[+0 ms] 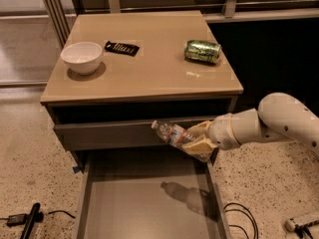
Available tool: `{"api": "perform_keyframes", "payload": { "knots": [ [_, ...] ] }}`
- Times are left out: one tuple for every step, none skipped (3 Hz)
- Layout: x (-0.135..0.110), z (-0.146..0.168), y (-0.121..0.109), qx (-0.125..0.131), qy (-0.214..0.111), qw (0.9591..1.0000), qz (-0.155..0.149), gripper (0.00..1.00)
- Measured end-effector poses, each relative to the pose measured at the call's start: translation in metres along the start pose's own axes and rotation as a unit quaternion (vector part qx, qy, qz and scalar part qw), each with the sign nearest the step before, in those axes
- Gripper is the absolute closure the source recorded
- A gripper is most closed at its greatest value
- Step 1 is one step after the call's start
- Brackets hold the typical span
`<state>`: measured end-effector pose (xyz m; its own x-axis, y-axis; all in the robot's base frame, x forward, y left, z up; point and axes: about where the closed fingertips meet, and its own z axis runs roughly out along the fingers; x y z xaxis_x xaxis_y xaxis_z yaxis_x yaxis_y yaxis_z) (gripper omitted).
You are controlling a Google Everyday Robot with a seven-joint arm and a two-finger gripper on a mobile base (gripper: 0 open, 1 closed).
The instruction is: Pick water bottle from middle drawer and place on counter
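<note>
My gripper (198, 138) is shut on the water bottle (173, 134), a small clear ribbed bottle with a red-and-white label. The bottle lies nearly level, cap pointing left, in the air above the open middle drawer (144, 203) and in front of the drawer front above it. Its shadow falls on the drawer's bare grey floor. The arm comes in from the right. The tan counter (149, 68) is above and behind the bottle.
On the counter stand a white bowl (81, 57), a black flat object (121, 48) and a green can (202, 51) lying on its side. Cables (239, 218) lie on the speckled floor at the drawer's right. A black tool (27, 222) lies at the lower left.
</note>
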<state>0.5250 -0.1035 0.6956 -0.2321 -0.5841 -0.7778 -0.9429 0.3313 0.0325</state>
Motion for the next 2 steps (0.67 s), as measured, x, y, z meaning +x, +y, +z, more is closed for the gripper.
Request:
{"api": "perform_keyframes", "payload": {
  "knots": [
    [-0.002, -0.001, 0.0, 0.0, -0.001, 1.0, -0.002, 1.0],
    [-0.036, -0.03, 0.007, 0.021, -0.001, 0.9987, -0.046, 1.0]
  ]
}}
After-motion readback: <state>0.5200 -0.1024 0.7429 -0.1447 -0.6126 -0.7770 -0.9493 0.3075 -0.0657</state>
